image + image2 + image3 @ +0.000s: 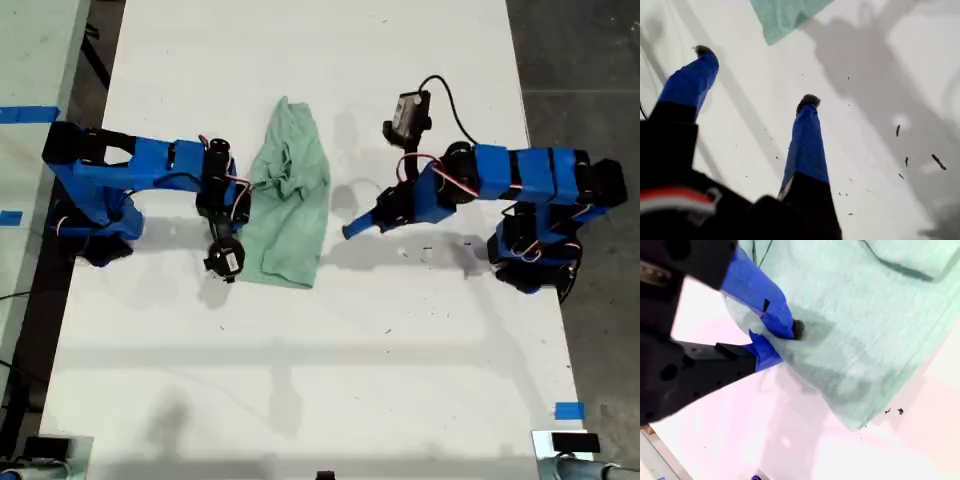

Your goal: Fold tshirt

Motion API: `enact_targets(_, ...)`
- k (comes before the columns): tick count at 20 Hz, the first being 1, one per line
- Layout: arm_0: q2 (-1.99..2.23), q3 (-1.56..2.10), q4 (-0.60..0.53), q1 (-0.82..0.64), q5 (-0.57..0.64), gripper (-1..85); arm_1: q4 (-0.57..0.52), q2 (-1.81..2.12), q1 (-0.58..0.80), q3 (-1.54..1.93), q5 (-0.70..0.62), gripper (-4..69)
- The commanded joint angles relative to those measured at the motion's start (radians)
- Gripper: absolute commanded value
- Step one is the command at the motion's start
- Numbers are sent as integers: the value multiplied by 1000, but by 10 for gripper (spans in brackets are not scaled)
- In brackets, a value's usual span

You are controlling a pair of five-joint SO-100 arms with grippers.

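Fabric of the tshirt (288,205), lying bunched lengthwise between the arms on the table (400,350), was pinched at its edge by my second gripper (777,342), while my first gripper (757,75), parted and empty just beside the tshirt, was judged best kept clear so the edge could be carried across smoothly.

white table (300,380), blue tape pieces (568,410)

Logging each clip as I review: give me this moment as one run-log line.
tshirt: bunched lengthwise, mid-table | second gripper: shut on tshirt edge | first gripper: open, empty, above bare table | fold: unfinished
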Motion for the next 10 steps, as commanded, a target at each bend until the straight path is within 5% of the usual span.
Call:
enact_targets(1, -64, -255, 110, -12, -2, 0, -31, 57, 5, 0, 11, 296)
enact_targets(6, -503, -790, 71, 0, 161, 0, -44, 58, 2, 9, 14, 294)
enact_targets(10, -627, -788, -25, 0, 206, 30, -44, 72, -5, 29, 26, 294)
